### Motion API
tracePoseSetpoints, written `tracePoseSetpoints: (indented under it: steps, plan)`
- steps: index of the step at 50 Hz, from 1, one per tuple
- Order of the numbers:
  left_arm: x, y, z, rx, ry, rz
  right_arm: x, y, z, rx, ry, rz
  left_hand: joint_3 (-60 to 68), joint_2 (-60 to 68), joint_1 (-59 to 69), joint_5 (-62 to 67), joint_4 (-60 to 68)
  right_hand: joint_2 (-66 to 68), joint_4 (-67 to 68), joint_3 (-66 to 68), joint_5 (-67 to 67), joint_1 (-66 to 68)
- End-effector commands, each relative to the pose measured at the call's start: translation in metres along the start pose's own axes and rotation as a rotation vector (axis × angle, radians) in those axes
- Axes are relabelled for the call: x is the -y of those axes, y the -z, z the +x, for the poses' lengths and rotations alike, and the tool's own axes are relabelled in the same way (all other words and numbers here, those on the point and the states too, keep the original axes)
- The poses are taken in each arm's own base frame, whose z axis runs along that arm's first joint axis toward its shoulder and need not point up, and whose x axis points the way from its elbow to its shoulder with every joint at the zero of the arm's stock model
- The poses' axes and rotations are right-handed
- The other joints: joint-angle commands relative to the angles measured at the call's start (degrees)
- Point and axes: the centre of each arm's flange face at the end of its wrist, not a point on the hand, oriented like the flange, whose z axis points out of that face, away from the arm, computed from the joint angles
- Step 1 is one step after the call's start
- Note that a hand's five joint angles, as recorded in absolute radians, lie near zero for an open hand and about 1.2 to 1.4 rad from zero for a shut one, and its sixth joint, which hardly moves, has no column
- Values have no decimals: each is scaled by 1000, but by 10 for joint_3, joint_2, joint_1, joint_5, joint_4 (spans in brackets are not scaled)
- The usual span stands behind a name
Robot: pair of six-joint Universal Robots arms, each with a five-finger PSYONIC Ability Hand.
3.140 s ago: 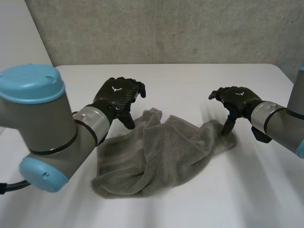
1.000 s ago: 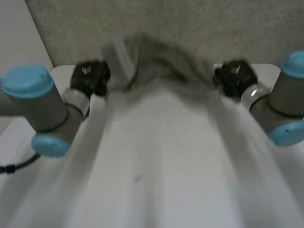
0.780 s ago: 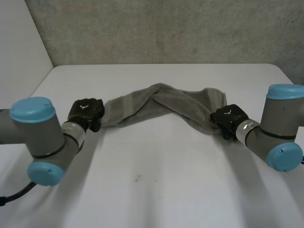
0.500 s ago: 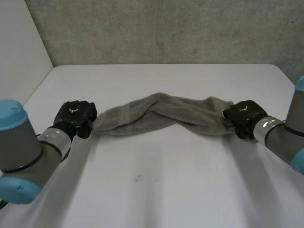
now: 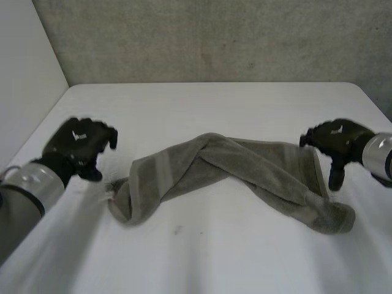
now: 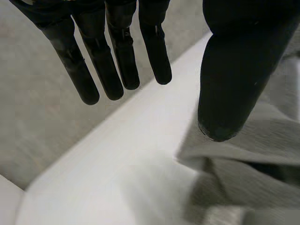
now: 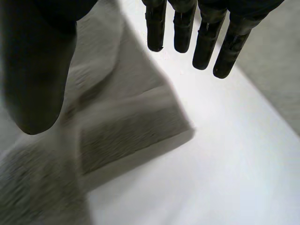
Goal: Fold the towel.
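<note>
wall: grey concrete wall (image 5: 214, 37) behind the table's far edge
table: white table (image 5: 208, 263), towel lies across its middle
towel: grey towel (image 5: 245, 164), twisted into a loose rope, humped in the middle; both ends down on the table, left end bunched near left hand, right end folded over by right hand
left arm: left arm (image 5: 24, 190) at the table's left edge, grey joint
right arm: right arm (image 5: 380, 152) at the table's right edge
left hand: left hand (image 5: 79, 142) beside the towel's left end, apart from it; fingers (image 6: 117, 70) straight, thumb spread wide, grasps nothing
right hand: right hand (image 5: 337, 136) just beside the towel's right end; fingers (image 7: 206, 42) straight, thumb apart, grasps nothing, towel under palm; contact unclear
</note>
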Motion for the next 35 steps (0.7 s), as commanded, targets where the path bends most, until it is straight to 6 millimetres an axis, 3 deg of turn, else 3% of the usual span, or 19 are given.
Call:
tracePoseSetpoints:
  steps: [1,2,4,10,12,20,25,35]
  plan:
    - [25,-24,-18,41,-16,89,14,-24,19,-47,-112,68,44,44,42,45,43,-28,-26,-20,-4,-26]
    - [25,-24,-18,41,-16,89,14,-24,19,-47,-113,68,44,44,42,45,43,-28,-26,-20,-4,-26]
    - [20,-46,-17,23,-9,77,18,-41,28,-64,-144,82,44,44,42,45,43,-18,-16,-10,6,-16]
    - [17,-81,-11,-11,28,84,21,-69,32,-59,-209,108,44,44,42,45,43,26,27,34,49,28]
    - [11,-105,-10,-23,90,79,22,-86,30,-44,-255,112,35,36,34,37,35,29,31,37,53,31]
    - [-7,-147,-4,-68,266,12,9,-125,16,8,-311,80,-35,-35,-37,-34,-36,34,36,42,58,36]
    - [-18,-160,7,-100,321,-61,-1,-141,8,13,-318,63,-111,-111,-112,-109,-111,34,36,42,58,36]
    - [-33,-167,22,-127,336,-148,-19,-157,4,-21,-319,21,-153,-153,-154,-152,-154,51,53,59,75,53]
